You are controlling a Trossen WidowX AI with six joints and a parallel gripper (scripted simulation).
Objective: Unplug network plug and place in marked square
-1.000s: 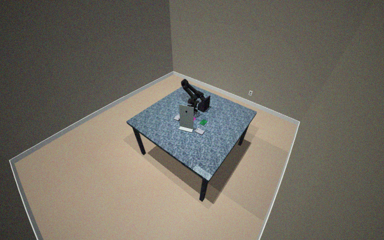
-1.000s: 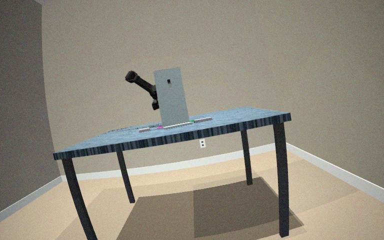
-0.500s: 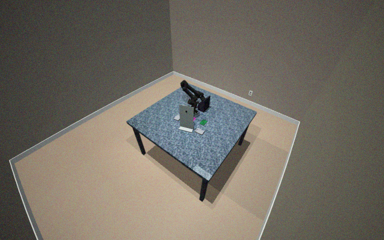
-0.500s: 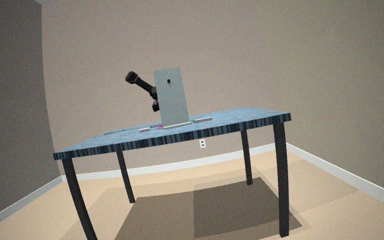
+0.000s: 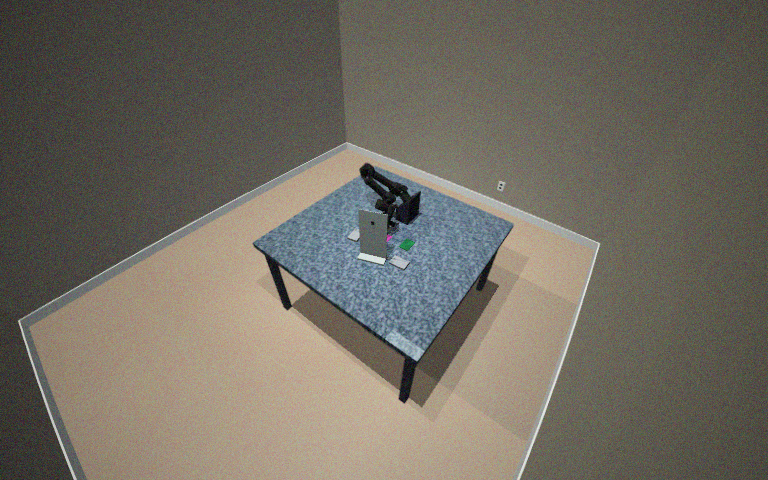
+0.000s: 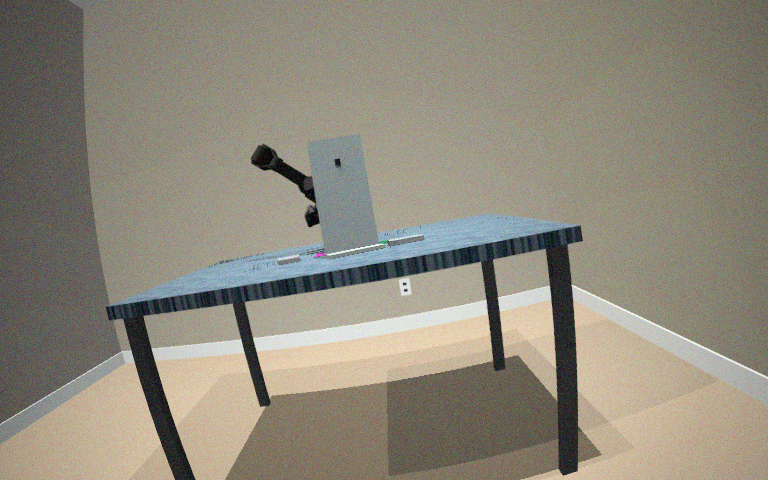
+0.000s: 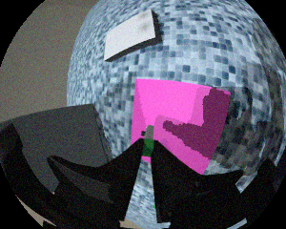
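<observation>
Wide speckled surface (image 5: 340, 261), carrying everything. Upright grey panel (image 5: 372, 233) standing near its middle, small dark socket (image 6: 337, 161) high on its face and looking vacant from the exterior view. Black arm (image 5: 383, 189) bent down behind the panel. Pink square (image 7: 170, 113) lying on the surface directly below the wrist view, crossed by a darker shadow. A green patch (image 5: 406, 243) just beside the panel, a pale flat block (image 7: 130, 36) farther off.

Claw (image 7: 147, 153) clamped on the plug (image 7: 147, 140), a thin green-and-dark sliver pinched at the fingertips, hanging over the near edge of the pink square, apparently not yet touching down.

Probably light, rigid and small; smooth sides likely slippery, thin tab likely fragile. Best held across the flat side walls of the body, clear of the tab. Lowered gently before release, since so light a piece could skid or tip.
</observation>
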